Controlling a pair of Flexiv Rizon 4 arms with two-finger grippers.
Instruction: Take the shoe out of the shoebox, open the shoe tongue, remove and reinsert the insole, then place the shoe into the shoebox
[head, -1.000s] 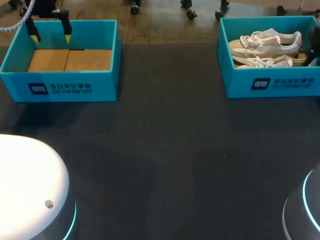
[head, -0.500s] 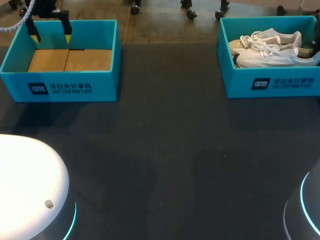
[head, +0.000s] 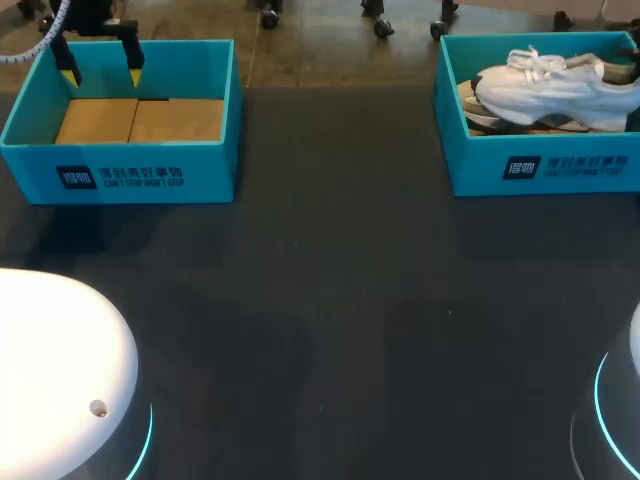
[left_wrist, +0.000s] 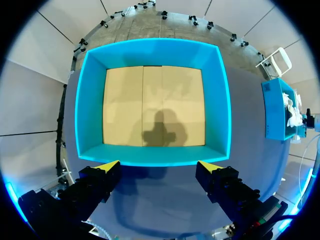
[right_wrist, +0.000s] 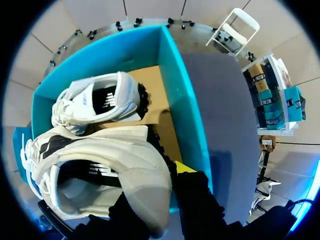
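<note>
A white shoe (head: 560, 88) hangs above the right teal shoebox (head: 540, 165), its toe pointing toward the table's middle. My right gripper (right_wrist: 162, 180) is shut on the heel of this shoe (right_wrist: 100, 165); only one yellow fingertip (right_wrist: 185, 166) shows outside the heel. A second white shoe (right_wrist: 100, 102) stands upright on its sole on the cardboard floor of that box (right_wrist: 185, 100); in the head view the second shoe (head: 478, 112) peeks out under the lifted one. My left gripper (left_wrist: 159, 167) stands open over the near wall of the left teal box (left_wrist: 150, 155), nothing between its fingers (head: 68, 75).
The left teal box (head: 120, 170) holds only a bare cardboard floor (head: 140, 120). Dark table surface (head: 340, 300) stretches between the two boxes and toward the front. Two white arm bases sit at the front corners.
My right gripper has closed on one shoe and raised it out from among the pair, above the box rim. The left arm has not moved.
</note>
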